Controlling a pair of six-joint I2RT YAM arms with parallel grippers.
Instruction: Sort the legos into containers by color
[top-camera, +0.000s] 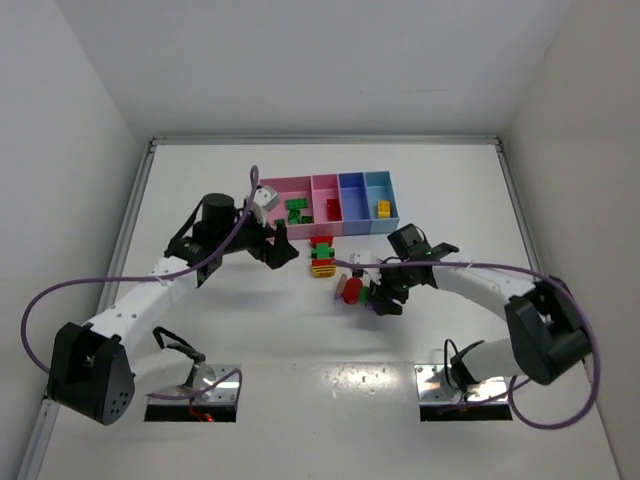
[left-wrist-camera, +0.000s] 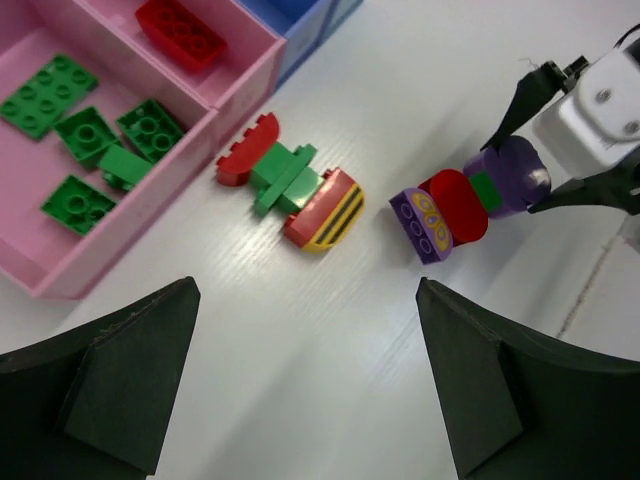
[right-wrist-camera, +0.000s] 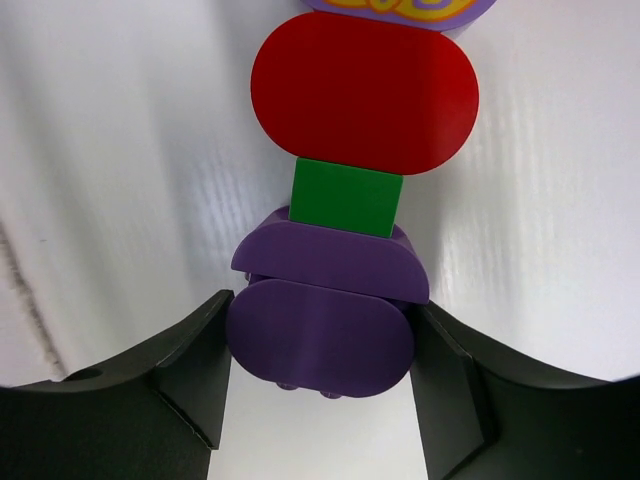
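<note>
Top view: right gripper (top-camera: 378, 296) closed round the purple end of the purple-red clump (top-camera: 351, 290), just off the table, short of the containers (top-camera: 285, 181). Nearer the bins, left gripper (top-camera: 281, 250).

Left wrist: fingers (left-wrist-camera: 110, 380) wide apart, empty; red-green-yellow clump (left-wrist-camera: 290, 193) just ahead, between them.

Right wrist: pads (right-wrist-camera: 195, 365) pressed on both flanks of the purple brick (right-wrist-camera: 320, 345); clump's long axis pointing straight away from the wrist.

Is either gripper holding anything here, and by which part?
The right gripper is shut on the multicolour lego clump, pinching its purple end brick from both sides. The left gripper is open and holds nothing.
</note>
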